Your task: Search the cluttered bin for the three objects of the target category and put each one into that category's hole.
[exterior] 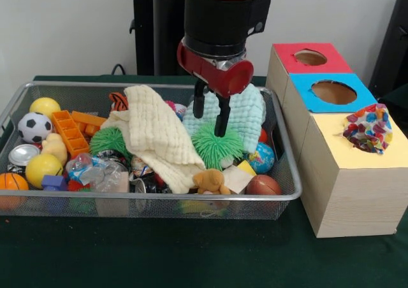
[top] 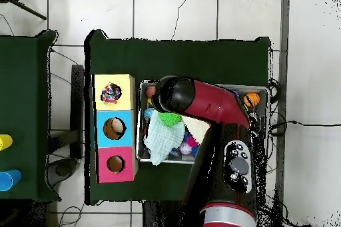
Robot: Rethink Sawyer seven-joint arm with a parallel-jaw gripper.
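My gripper [exterior: 210, 122] hangs open inside the wire bin [exterior: 159, 199], with nothing between its fingers. Its tips sit just above a green spiky ball [exterior: 213, 146], between a cream ribbed cloth [exterior: 156, 135] and a mint cloth [exterior: 247, 117]. A patchwork cloth [exterior: 368, 129] of many colours is stuffed into the hole of the yellow-topped box [exterior: 344, 173]. From overhead the arm's head hides the gripper; the mint cloth [top: 160, 138] lies in the bin's end toward the boxes, and the patchwork cloth [top: 110, 93] fills the yellow hole.
The bin also holds a soccer ball [exterior: 34, 127], orange blocks [exterior: 70, 132], a can [exterior: 22, 154], a teddy [exterior: 210, 181], a globe ball [exterior: 261, 157] and a brown football [exterior: 262, 185]. Red-topped [exterior: 288, 57] and blue-topped [exterior: 305, 97] boxes stand behind the yellow one.
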